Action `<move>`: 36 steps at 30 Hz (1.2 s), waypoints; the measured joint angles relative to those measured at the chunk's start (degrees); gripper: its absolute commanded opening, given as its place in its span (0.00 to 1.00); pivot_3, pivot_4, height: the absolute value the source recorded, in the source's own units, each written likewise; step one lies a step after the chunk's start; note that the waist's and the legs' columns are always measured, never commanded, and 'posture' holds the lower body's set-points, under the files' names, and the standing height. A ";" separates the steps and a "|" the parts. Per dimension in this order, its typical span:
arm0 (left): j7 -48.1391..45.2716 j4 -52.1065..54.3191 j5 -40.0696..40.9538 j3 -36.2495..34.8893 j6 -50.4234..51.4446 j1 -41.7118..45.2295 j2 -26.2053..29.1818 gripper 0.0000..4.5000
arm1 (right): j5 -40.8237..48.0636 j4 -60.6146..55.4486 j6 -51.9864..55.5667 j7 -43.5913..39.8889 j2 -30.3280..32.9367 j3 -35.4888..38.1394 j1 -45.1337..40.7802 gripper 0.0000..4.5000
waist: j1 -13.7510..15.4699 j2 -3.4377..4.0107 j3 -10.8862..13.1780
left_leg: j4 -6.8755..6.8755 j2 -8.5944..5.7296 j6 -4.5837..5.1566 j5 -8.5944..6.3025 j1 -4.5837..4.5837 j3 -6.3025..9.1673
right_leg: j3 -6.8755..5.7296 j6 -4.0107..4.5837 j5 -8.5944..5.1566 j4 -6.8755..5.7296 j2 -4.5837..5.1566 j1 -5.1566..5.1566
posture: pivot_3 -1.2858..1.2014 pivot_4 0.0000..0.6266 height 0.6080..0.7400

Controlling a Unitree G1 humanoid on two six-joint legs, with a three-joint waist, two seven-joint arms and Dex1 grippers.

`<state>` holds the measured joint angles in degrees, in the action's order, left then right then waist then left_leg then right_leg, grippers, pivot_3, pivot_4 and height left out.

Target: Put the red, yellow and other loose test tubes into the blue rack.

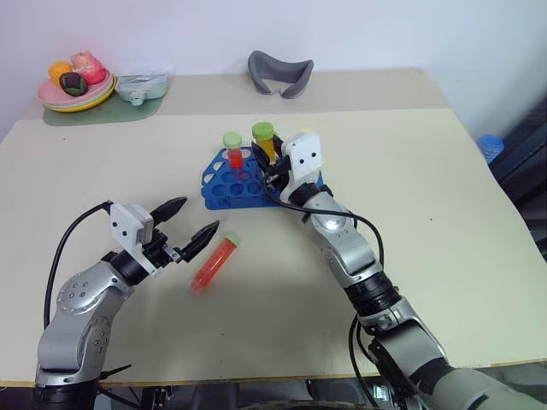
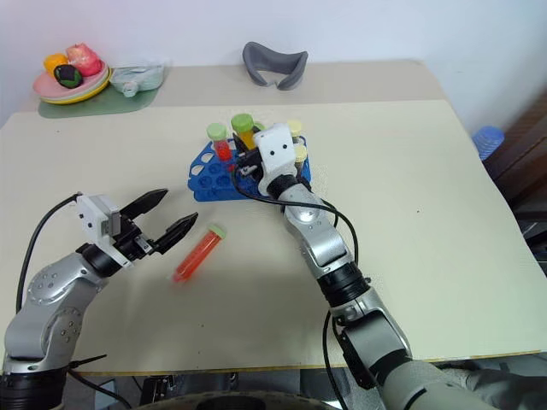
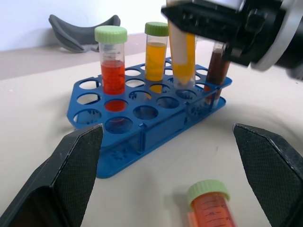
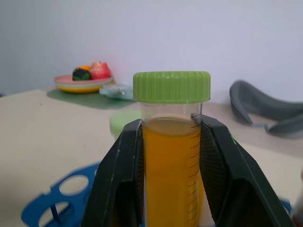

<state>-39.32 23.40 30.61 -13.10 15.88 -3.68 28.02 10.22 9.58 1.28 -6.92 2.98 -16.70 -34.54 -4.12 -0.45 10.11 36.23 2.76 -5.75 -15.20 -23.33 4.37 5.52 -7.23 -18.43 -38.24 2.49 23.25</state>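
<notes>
**Tube placement at the rack, with one tube loose on the table**

Left gripper (image 1: 185, 229) hovers level above the table (image 1: 444, 256), its two black fingers spread wide and holding nothing. Just beside its fingertips lies a red tube (image 1: 212, 263) with a light-green cap, on its side and apart from the rack (image 1: 224, 190). Further right, the blue rack already carries an upright red tube (image 1: 233, 150) with a green cap, and a dark tube (image 3: 218, 66) stands at its far end. Right gripper (image 4: 170, 156) is clamped on the yellow tube (image 4: 171, 156) just below the green cap, carrying it upright over the rack, apparently at one of the holes.

The step in hand appears to be seating the yellow tube. It would go best with the tube kept vertical and centred over one free hole, then lowered until the rack supports it before the fingers part; a tilted entry could catch the rim or nudge the neighbouring tubes. The lying red tube seems the left gripper's likely next pick.
</notes>
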 measured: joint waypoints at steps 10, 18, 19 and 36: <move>-0.57 0.32 0.62 0.37 0.72 -0.54 0.24 1.00 | -2.90 0.98 -1.80 -1.58 -3.03 2.74 1.64 0.29 | 0.01 0.00 0.00 | 0.00 0.00 -0.01 0.01 0.02 0.00 | 0.00 0.00 0.00 -0.01 0.00 -0.02 | 0.52 0.24 1.00; -1.45 0.31 0.87 0.36 0.69 -0.73 0.59 1.00 | -4.54 1.94 -2.95 -2.33 -4.17 3.59 3.42 0.29 | 0.02 0.00 0.00 | 0.00 0.00 -0.02 0.01 0.03 0.00 | 0.00 0.00 0.00 -0.01 0.01 -0.04 | 0.52 0.24 1.00; -1.56 0.31 0.89 0.35 0.67 -0.78 0.60 1.00 | -4.68 2.01 -3.08 -2.35 -4.24 3.68 3.44 0.29 | 0.02 0.00 0.00 | 0.00 -0.01 -0.02 0.01 0.03 0.00 | 0.00 0.00 0.00 -0.01 0.01 -0.04 | 0.52 0.24 1.00; 0.87 2.04 1.28 -0.45 4.73 -2.28 4.09 1.00 | -4.89 -6.39 -3.82 -7.32 -3.35 5.68 1.76 0.99 | 0.07 0.00 0.00 | 0.02 -0.01 -0.03 0.02 0.05 0.01 | 0.01 0.00 0.00 -0.07 0.02 -0.04 | 0.52 0.24 1.00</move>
<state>-38.45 25.44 31.89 -13.55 20.61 -5.96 32.11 5.33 3.19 -2.53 -14.24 -0.37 -11.02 -32.79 -4.05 -0.44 10.11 36.24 2.75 -5.78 -15.19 -23.28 4.38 5.52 -7.23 -18.43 -38.32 2.50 23.21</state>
